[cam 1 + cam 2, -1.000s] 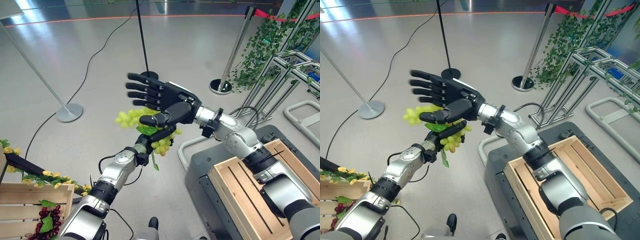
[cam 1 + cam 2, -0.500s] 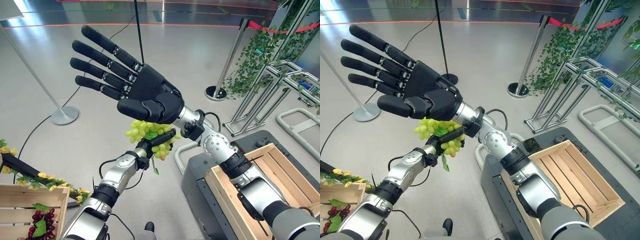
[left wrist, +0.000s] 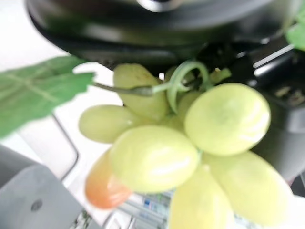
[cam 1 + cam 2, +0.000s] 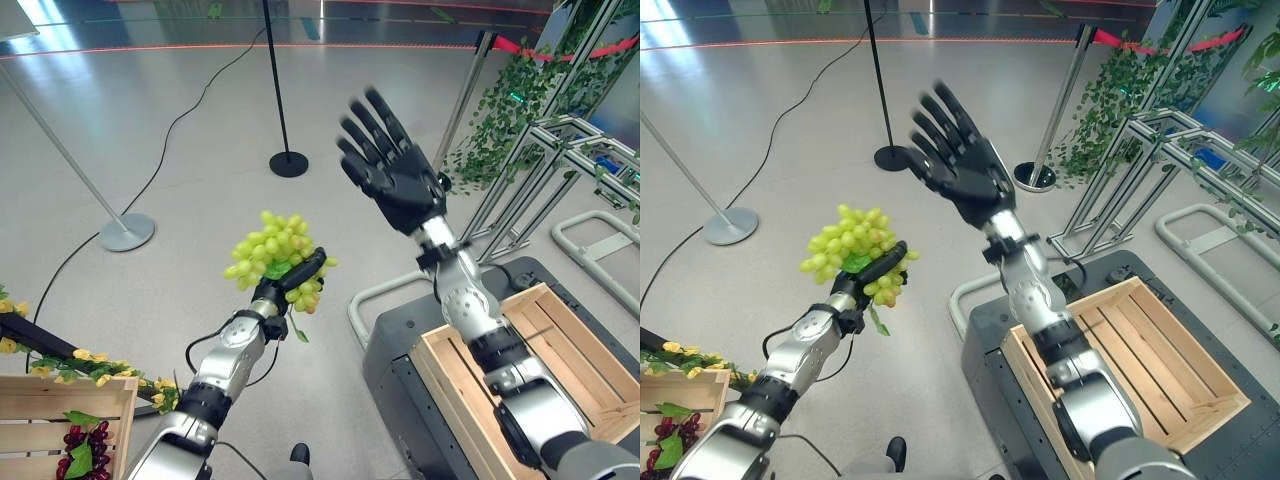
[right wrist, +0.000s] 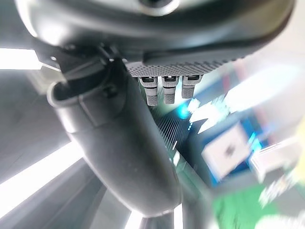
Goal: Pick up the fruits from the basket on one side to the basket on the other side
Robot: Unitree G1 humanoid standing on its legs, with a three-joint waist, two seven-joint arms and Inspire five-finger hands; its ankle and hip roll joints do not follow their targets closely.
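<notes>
left robot hand grips green grapes held aloft.

The left arm reaches up and forward, its left hand raised with fingers curled closed around something; how tightly they close is hard to judge. The right arm stretches upward, well apart from the left, and the right hand is held high with fingers straight and spread.
</notes>
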